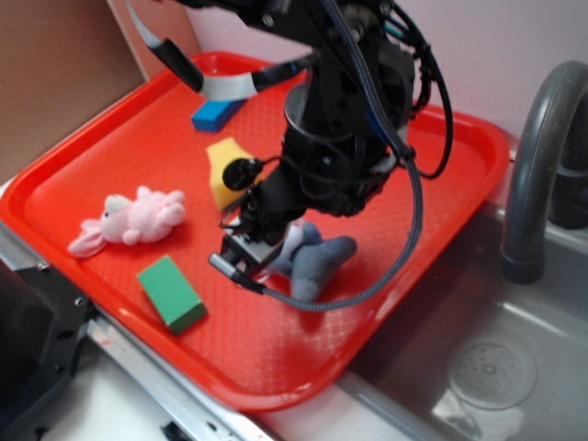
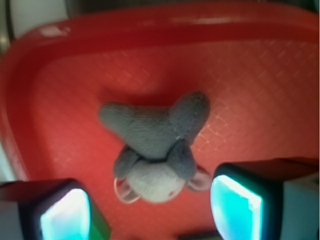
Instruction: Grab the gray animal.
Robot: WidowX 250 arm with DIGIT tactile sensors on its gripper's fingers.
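I had the gripper (image 2: 150,205) spread wide over the gray animal (image 2: 155,150) (face toward the fingers). Nothing held; toy lay on the tray (image 1: 441,211).

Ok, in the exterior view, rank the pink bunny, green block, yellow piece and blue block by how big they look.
1. pink plush bunny
2. green block, close to the bunny in size
3. yellow piece, partly hidden by the arm, so unsure
4. blue block, though farthest from the camera

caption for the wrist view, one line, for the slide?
Wrist view: open tool poised over the gray animal lying on the red tray, fingers either side of its pale head.
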